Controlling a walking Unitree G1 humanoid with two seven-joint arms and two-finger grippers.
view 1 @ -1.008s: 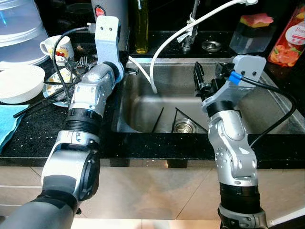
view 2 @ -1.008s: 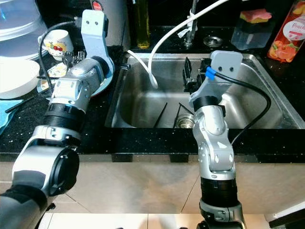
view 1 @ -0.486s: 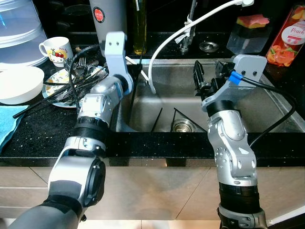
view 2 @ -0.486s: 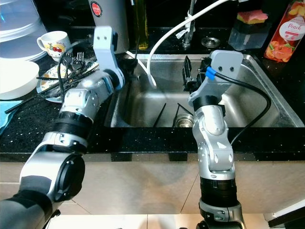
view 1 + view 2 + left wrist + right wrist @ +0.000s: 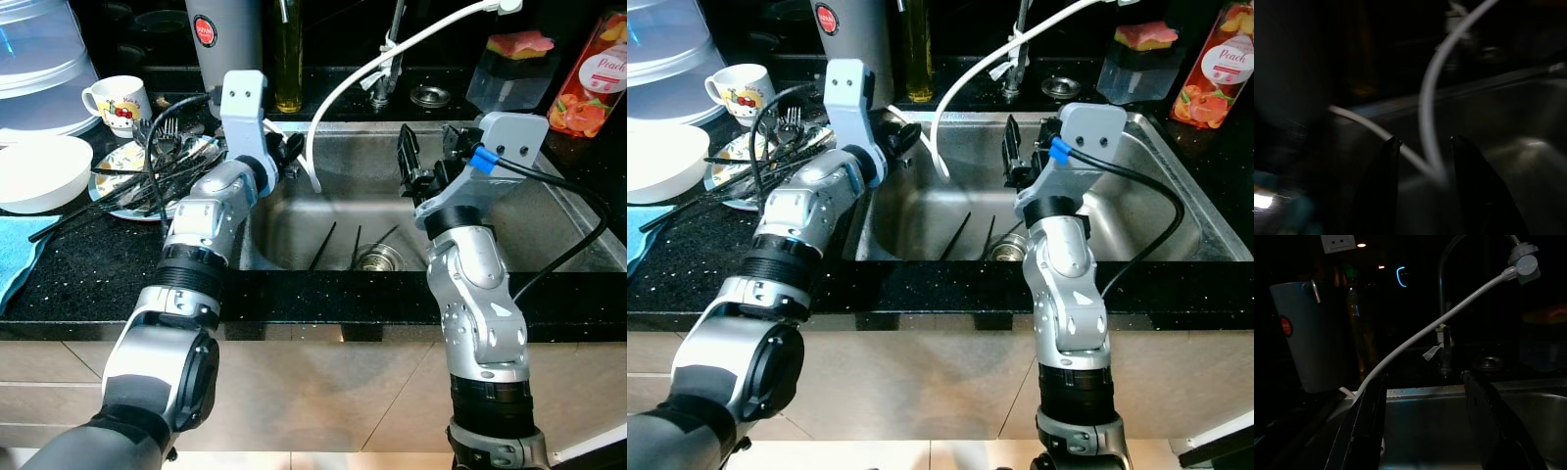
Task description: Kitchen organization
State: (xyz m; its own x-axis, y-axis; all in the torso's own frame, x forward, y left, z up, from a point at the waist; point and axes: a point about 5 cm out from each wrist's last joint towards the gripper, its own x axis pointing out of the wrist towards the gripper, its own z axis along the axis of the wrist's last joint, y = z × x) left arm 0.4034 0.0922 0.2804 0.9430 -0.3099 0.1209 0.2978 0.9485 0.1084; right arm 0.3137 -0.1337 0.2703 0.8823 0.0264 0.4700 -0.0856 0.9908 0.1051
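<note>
My left gripper [image 5: 286,149] hovers over the left rim of the steel sink [image 5: 549,230], open and empty, close to the white hose [image 5: 345,80]. In the left wrist view its fingers [image 5: 1387,166] stand apart with the hose [image 5: 1426,103] beyond them. Three dark chopsticks [image 5: 323,245] lie slanted in the basin near the drain [image 5: 378,258]. A patterned plate [image 5: 125,162] on the left counter holds forks and more chopsticks. My right gripper [image 5: 429,157] is raised over the middle of the sink, open and empty, and its fingers [image 5: 1367,421] frame the faucet.
A mug [image 5: 116,98], a white bowl [image 5: 41,171], a clear dome [image 5: 39,54] and a blue cloth [image 5: 15,250] stand on the left counter. Behind the sink are a grey jug [image 5: 223,34], an oil bottle [image 5: 290,59], a sponge box [image 5: 519,61] and a juice carton [image 5: 593,73].
My left arm has swung right, from over the plate to the sink's left rim. The dark sticks in the basin lie differently. The right arm stayed put.
</note>
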